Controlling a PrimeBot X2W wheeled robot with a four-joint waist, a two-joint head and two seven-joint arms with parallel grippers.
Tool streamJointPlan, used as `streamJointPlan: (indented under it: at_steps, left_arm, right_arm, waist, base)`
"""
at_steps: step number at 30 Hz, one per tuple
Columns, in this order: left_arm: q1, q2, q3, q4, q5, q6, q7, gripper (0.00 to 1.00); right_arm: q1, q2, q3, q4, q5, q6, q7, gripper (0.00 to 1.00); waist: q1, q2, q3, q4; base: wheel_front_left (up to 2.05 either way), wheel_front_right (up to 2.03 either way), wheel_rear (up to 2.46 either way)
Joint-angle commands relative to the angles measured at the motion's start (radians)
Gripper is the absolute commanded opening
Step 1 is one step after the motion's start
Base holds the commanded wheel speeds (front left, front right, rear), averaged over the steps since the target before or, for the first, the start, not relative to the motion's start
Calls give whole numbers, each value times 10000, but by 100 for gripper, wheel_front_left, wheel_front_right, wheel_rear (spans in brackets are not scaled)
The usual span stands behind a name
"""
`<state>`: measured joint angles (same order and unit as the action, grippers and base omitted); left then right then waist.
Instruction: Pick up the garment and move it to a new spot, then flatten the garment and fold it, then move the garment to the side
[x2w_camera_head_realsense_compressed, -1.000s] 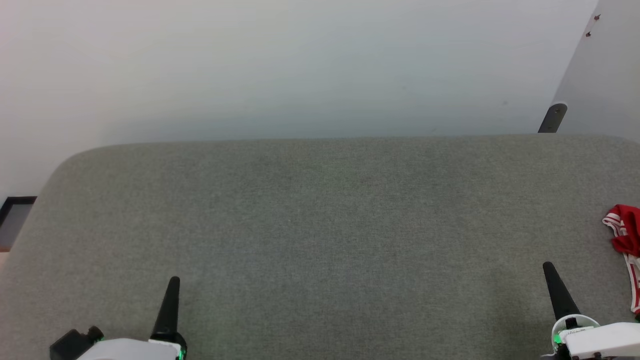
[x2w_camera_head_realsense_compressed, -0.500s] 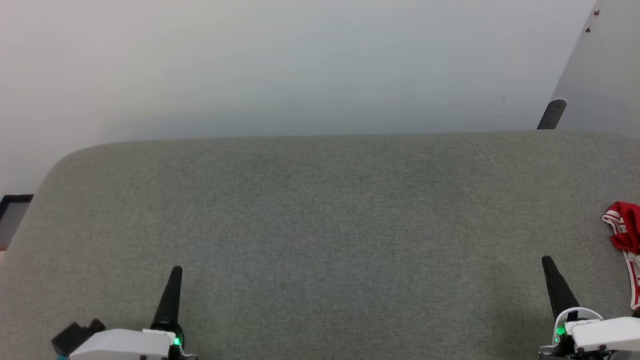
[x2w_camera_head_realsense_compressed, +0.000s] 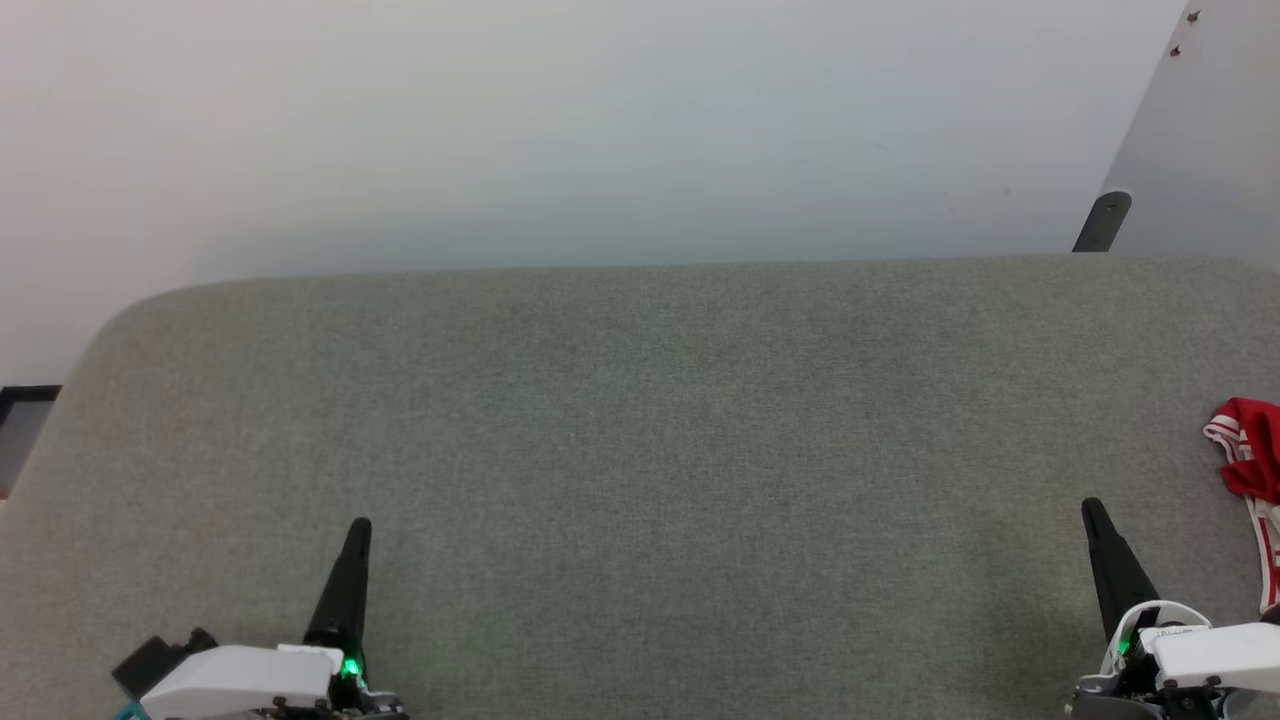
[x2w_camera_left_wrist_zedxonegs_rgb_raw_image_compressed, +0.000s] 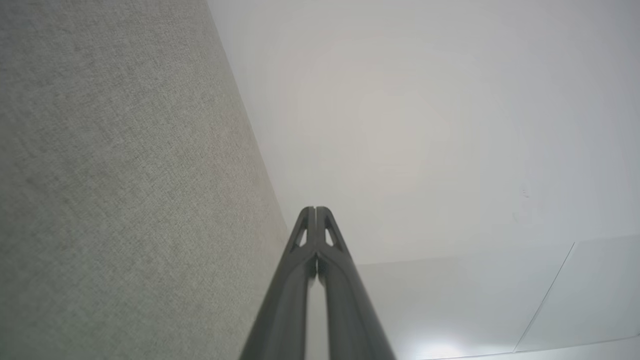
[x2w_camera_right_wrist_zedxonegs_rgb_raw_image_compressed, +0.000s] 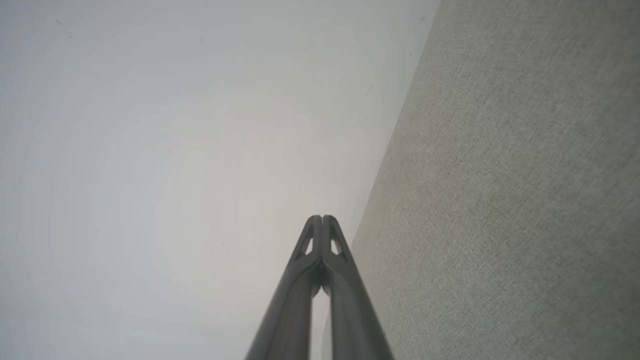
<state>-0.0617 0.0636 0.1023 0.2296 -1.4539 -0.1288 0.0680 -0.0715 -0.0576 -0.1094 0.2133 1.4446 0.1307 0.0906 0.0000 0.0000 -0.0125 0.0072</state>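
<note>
Barely changed over the last second: a slight slide of the whole head view, so camera motion, not anything moving on the grey upholstered surface (x2w_camera_head_realsense_compressed: 640, 450). Reaching a little further up that view than before: left gripper (x2w_camera_head_realsense_compressed: 361, 524) and right gripper (x2w_camera_head_realsense_compressed: 1092, 506), both pinched fully closed and holding nothing. Lying at the far right edge, cut off by the frame, beside but apart from the right gripper: red jersey (x2w_camera_head_realsense_compressed: 1250, 462), striped trim showing. Consistent with a jersey awaiting pickup or one already set aside; too little visible to tell folded from bunched.

Grey fabric surface (x2w_camera_head_realsense_compressed: 640, 420) bearing garment (x2w_camera_head_realsense_compressed: 1252, 465)
</note>
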Motion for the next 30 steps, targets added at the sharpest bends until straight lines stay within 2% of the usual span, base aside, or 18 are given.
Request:
streamJointPlan:
  at_steps: [1,22,30]
  left_arm:
    - [-191,-14,43,-11,-224,-29,54,0]
    - [-513,-124,118,160,-1555,-33,470,0]
    - [-534,-133,123,172,-1611,-34,476,0]
  right_arm:
    - [-142,20,-24,26,288,1,55,0]
    - [-439,93,-56,321,1610,0,249,0]
    - [-404,94,-52,337,1696,2,248,0]
  waist:
    - [0,0,11,-5]
    - [0,0,145,-66]
    - [0,0,156,-72]
  base:
    - [0,0,0]
    - [0,0,0]
    - [0,0,0]
